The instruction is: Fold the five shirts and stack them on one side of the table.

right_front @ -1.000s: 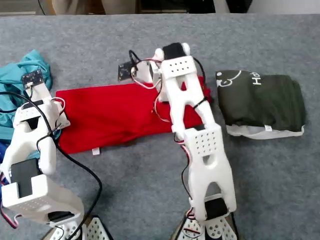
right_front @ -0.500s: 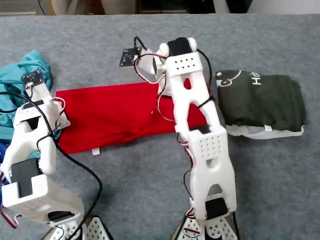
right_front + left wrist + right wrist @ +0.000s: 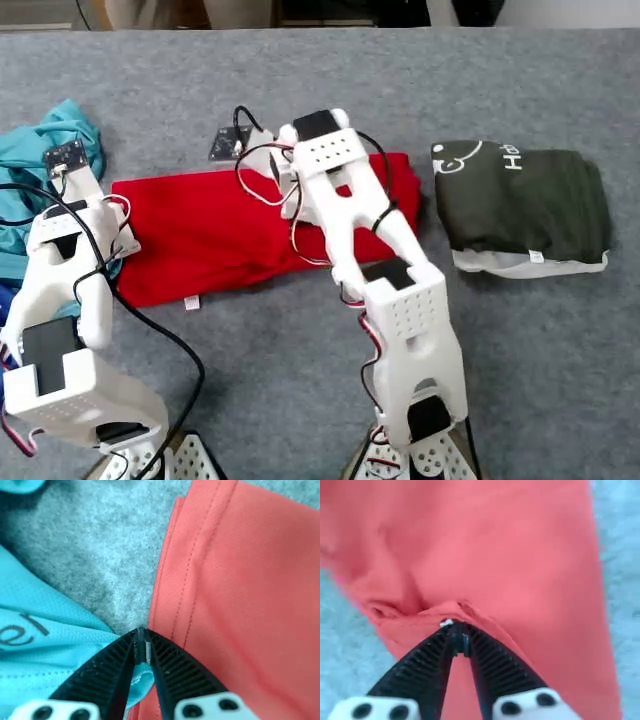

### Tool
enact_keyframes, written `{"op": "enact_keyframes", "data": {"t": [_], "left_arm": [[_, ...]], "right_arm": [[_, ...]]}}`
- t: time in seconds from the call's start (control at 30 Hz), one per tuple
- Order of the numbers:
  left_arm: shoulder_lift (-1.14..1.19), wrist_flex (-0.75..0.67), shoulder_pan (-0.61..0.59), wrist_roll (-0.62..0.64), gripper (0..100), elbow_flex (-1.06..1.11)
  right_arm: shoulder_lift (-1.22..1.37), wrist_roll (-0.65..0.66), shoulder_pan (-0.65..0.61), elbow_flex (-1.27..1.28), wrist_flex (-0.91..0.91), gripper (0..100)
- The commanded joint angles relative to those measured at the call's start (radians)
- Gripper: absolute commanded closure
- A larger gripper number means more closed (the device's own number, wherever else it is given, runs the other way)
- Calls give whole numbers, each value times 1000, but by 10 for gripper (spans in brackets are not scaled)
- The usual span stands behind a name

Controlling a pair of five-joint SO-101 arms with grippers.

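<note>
At the left end of the red shirt [image 3: 210, 225], your left gripper [image 3: 141, 645] is pinched shut at the hem; grip on cloth unclear. Shirt runs left-right. Right gripper [image 3: 456, 636] pinches a pucker past mid-length, nearer the folded green shirt [image 3: 520, 200].

Grey felt-topped table, with a thin slice of the room behind it.

From where I stand, the table [image 3: 520, 340] is covered from side to side in a mottled grey felt cover [image 3: 200, 80]. It is fuzzy and slightly pilled, and up close its fibres [image 3: 85, 550] look coarse and woolly. The light on it is soft and even. Near the top edge of the frame the felt ends in a straight line. Beyond that line there is a dark band [image 3: 350, 10] at the middle and a pale whitish surface [image 3: 570, 10] at the upper right. Tan shapes [image 3: 165, 10] sit at the upper left, and I cannot make out what they are.
</note>
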Motion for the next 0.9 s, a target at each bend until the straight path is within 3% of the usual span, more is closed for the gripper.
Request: {"op": "enact_keyframes", "data": {"t": [0.0, 0.13, 0.4, 0.53, 0.67, 0.87], "left_arm": [[-42, -12, 14, -2, 980, -6], [-42, -12, 14, -2, 980, -6], [-59, -2, 15, -2, 981, -11], [-142, 117, 34, -11, 981, -72], [-234, 307, 132, -51, 978, -183], [-137, 319, 60, -5, 839, -307]], "right_arm": [[-7, -14, -1, 1, -14, 995], [-50, -14, 28, -81, 46, 995], [-272, -80, 147, -544, 315, 995], [-364, -121, 262, -424, 311, 995], [-501, -123, 288, -200, 310, 995], [-670, -120, 292, 19, 304, 995]]}}
